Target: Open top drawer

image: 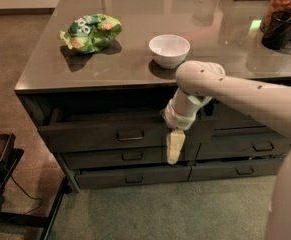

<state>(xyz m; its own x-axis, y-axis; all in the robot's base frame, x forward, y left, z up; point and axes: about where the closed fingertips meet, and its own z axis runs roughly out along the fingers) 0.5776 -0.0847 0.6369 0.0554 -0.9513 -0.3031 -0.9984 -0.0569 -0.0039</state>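
The top drawer [105,133] is partly out, more pulling left; the gripper [175,147] hangs mid-frame at its front, fully open.

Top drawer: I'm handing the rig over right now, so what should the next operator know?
Gripper: points downward in front of the top drawer's face, right of the handle and not on it.
Top drawer: under the counter edge, front pulled out a little, with a dark gap above it.
Done: the drawer is partly open.
Left: probably pull it further out, then back the arm away.
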